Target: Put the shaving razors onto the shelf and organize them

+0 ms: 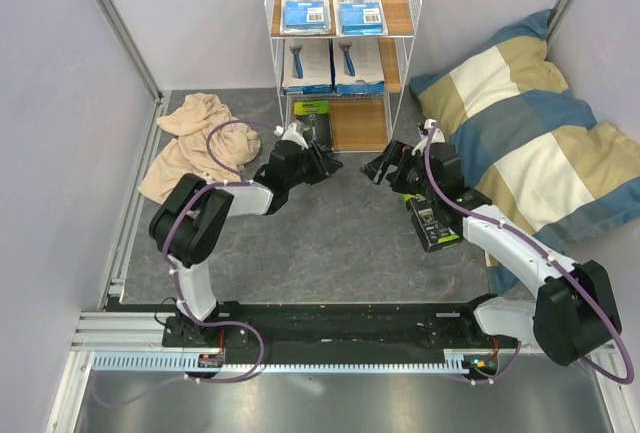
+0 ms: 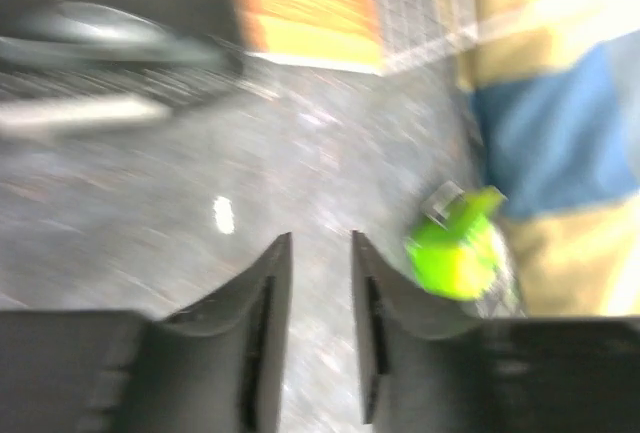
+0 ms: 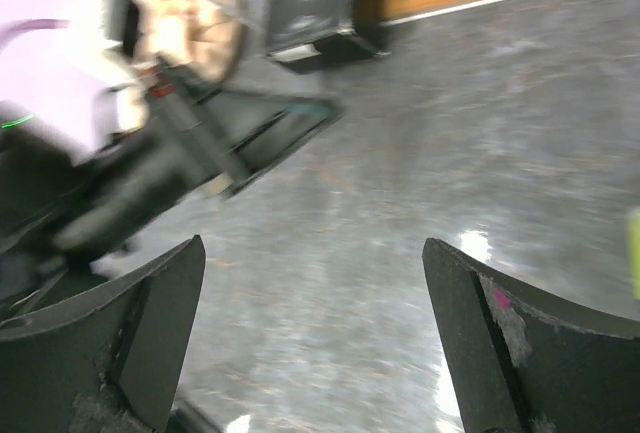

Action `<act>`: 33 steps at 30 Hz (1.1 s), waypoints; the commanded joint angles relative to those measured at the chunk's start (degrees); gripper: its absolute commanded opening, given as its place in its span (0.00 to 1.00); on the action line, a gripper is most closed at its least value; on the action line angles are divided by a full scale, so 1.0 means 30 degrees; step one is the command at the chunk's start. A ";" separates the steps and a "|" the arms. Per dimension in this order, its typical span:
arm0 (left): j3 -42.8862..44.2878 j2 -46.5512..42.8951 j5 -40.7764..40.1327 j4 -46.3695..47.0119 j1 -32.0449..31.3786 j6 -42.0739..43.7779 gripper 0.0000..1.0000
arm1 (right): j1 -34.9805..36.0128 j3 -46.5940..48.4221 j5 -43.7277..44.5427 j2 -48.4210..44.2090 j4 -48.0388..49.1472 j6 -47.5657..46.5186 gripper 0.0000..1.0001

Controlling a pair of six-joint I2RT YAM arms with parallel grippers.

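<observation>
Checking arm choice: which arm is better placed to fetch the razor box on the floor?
Likely right: the black-and-green box lies beside that arm, and the right gripper is open, empty.

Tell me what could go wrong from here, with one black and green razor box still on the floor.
Two risks. The left gripper and right gripper, both empty, face each other closely in front of the shelf, so they could collide if both move at once. The floor box lies partly under the right arm, close to the pillow; a clumsy grab might shove it against the pillow instead of lifting it.
</observation>
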 commanded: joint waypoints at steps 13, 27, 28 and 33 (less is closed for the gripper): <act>-0.3027 -0.6424 0.1118 0.0883 -0.2303 0.0943 1.00 | -0.2734 0.0829 0.4550 -0.2207 -0.7201 -0.3540 0.98; -0.1562 -0.5371 0.2876 -0.1666 -0.3094 0.1412 1.00 | -0.7481 0.0273 0.3175 0.0426 -0.8287 -0.4887 0.98; -0.1591 -0.5167 0.2992 -0.1666 -0.3124 0.1354 1.00 | -0.7627 0.0185 0.3173 0.0661 -0.8113 -0.4946 0.98; -0.1504 -0.4697 0.3491 -0.1754 -0.3271 0.1119 1.00 | -0.7600 -0.0459 0.1036 0.2156 -0.7292 -0.5152 0.98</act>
